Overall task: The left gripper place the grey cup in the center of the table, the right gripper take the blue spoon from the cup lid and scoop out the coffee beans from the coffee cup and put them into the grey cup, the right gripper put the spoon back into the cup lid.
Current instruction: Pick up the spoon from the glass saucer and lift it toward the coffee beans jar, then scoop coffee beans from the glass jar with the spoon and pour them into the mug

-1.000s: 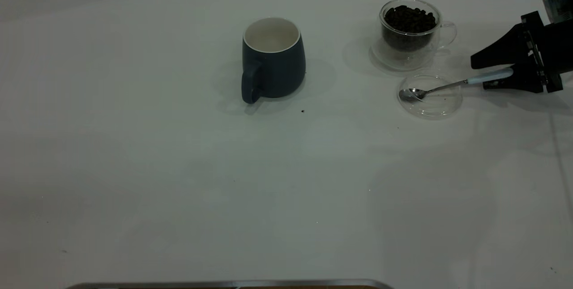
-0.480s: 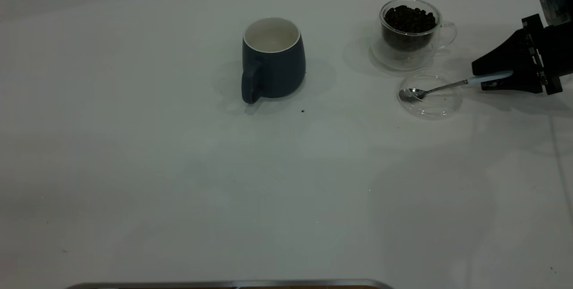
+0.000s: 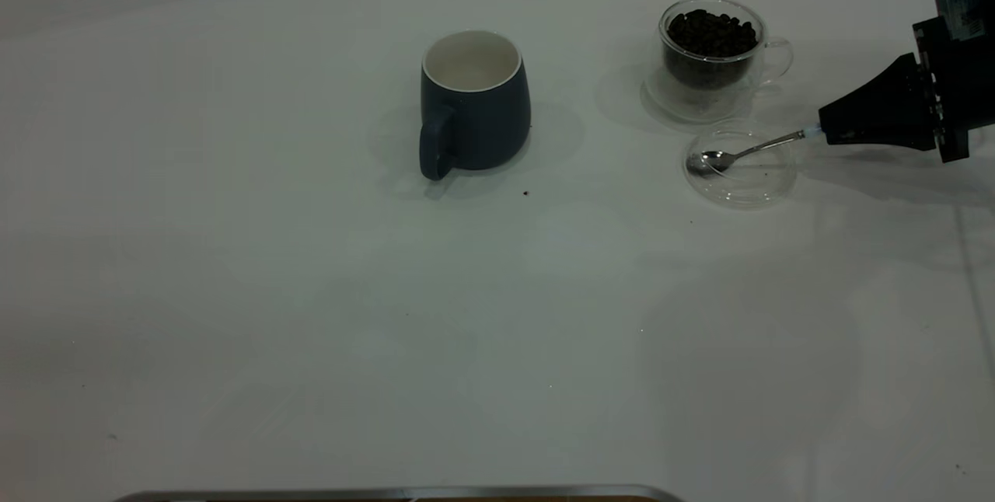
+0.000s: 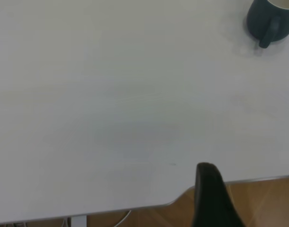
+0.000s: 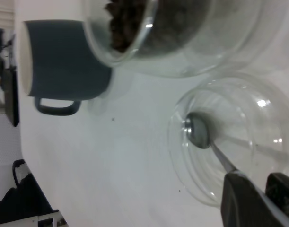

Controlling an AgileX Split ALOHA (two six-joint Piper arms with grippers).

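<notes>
So the right claw [image 3: 825, 127] has its fingers pinched shut on the handle end of the blue spoon [image 3: 738, 154], over by the worktop's right edge. The bowl of the spoon sits in the cup lid [image 3: 742, 179], just in front of the coffee cup [image 3: 711, 55]. Spoon's light, stiff and probably slippery, so gripping far out on the handle could let it swivel. The grey cup [image 3: 474, 102] stands mid-worktop toward the far edge. The left claw [image 4: 213, 198] is holding still, open and empty, above the worktop.
</notes>
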